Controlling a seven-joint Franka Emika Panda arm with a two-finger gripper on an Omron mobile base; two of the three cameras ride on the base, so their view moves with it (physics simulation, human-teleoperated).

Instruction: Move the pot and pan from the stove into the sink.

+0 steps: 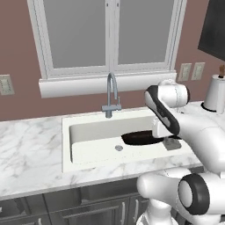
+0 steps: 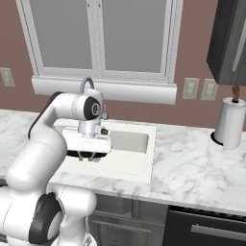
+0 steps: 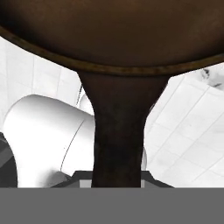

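The pan (image 1: 138, 138) is a dark skillet with a brown inside, held low in the right half of the white sink (image 1: 66, 132). My gripper (image 1: 169, 143) is shut on its long handle (image 3: 116, 131), which runs straight down from the pan's rim (image 3: 113, 65) in the hand view. From the right base view the hand (image 2: 91, 156) hangs over the sink's left part (image 2: 149, 153), and a dark edge of the pan (image 2: 72, 153) peeks out beside it. Whether the pan touches the basin floor I cannot tell. The pot and the stove are out of view.
A curved silver faucet (image 1: 112, 94) stands behind the basin, with the drain (image 1: 118, 148) in its floor. White marble counter (image 1: 30, 149) runs both ways. A paper towel roll (image 2: 230, 122) stands at the back right under a dark wall cabinet (image 2: 230, 38).
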